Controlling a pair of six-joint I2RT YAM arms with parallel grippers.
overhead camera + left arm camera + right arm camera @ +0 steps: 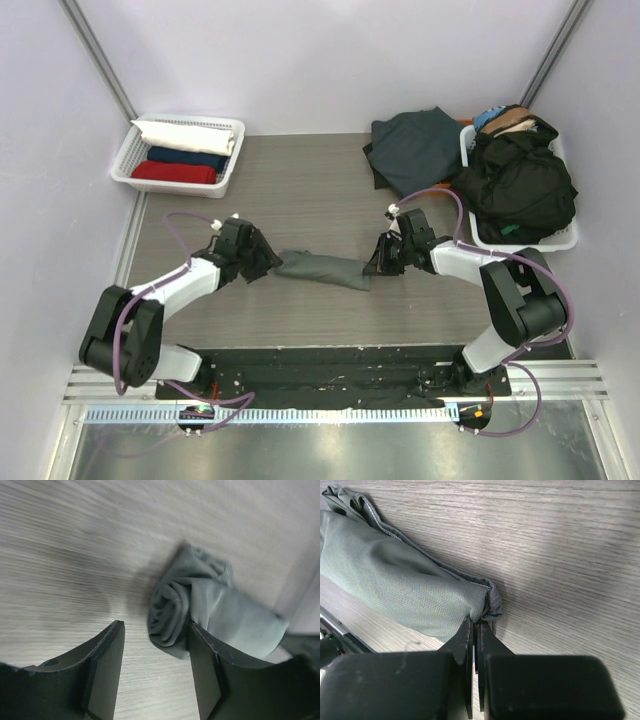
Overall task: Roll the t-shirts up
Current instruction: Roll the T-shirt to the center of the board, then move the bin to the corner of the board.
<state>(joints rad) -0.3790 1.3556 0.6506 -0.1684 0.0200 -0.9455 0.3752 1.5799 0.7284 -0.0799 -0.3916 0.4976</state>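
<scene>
Grey-green t-shirt (320,268) (200,610) (395,580), rolled into a tight log, lies across the middle of the wood-grain surface (320,200) between our two arms. Our left pincer (272,264) (155,630) stands part open at its left end, with the spiral of the roll just past the tips and touching one finger (210,670). Our right pincer (375,265) (474,625) is closed tight, its tips against the roll's right end; we cannot tell whether cloth is nipped. A white roll (185,133), navy roll (188,155) and red roll (172,172) sit in the far-left basket (125,165). A dark teal t-shirt (415,145) lies loose beside the far-right basket (565,240), which is heaped with black shirts (520,185).
</scene>
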